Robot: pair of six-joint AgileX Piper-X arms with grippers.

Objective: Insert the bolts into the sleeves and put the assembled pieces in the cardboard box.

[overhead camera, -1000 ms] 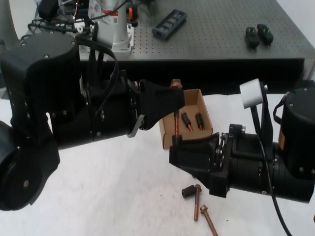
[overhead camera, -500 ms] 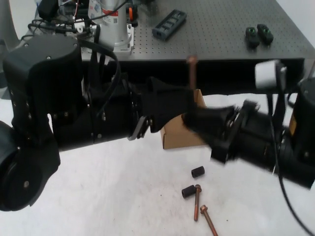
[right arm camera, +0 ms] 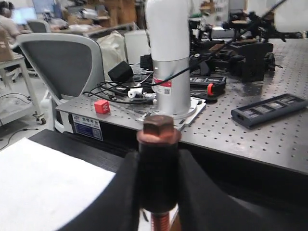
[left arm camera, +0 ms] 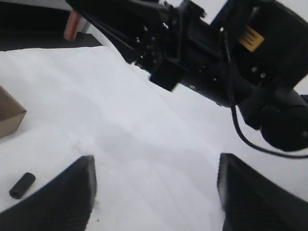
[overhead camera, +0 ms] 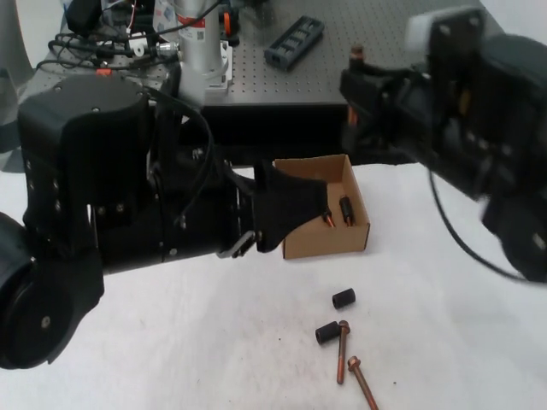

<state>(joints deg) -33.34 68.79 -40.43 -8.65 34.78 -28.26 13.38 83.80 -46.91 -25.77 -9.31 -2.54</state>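
High view: the right gripper (overhead camera: 355, 90), at one o'clock from the cardboard box (overhead camera: 325, 242), holds a sleeve with a bolt (overhead camera: 356, 54) through it. The left gripper (overhead camera: 295, 207) sits at the box's nine o'clock.
Left wrist view: its fingers (left arm camera: 72, 197) are spread wide and empty, with a loose sleeve (left arm camera: 21, 185) near.
Right wrist view: both pads (right arm camera: 115, 202) are clamped on the sleeve around the bolt.

Black arms (overhead camera: 85, 196), black cables (left arm camera: 238, 134), yellow label (left arm camera: 250, 37).

coppery metal bolt (right arm camera: 158, 132) with a dull sheen, matt black sleeve (overhead camera: 344, 298), plain brown cardboard box (overhead camera: 325, 243), matt white cloth (overhead camera: 171, 342).
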